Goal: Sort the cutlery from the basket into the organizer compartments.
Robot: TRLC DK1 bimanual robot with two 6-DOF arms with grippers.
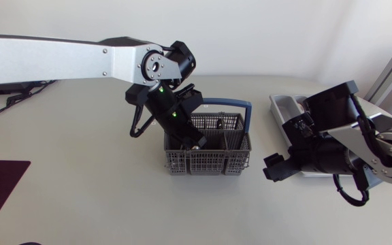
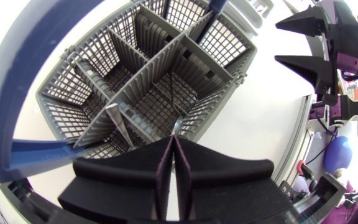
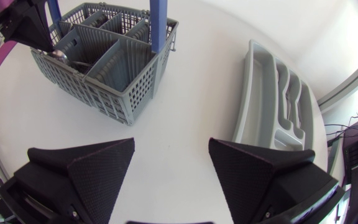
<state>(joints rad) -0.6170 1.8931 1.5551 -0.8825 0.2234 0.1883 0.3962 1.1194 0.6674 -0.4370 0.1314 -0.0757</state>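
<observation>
The left hand [image 1: 193, 142] is down inside the grey basket [image 1: 209, 155], in a compartment on its near-left side, its two fingers [image 2: 194, 163] clenched flat together. A thin metal sliver shows right at the tips, but I cannot tell if it is pinched. A silver piece of cutlery [image 2: 119, 122] leans just beside them. The right hand [image 3: 171, 167] is released, fingers wide apart, over bare surface [image 3: 191, 112] between the basket and the grey organizer [image 3: 278, 102].
</observation>
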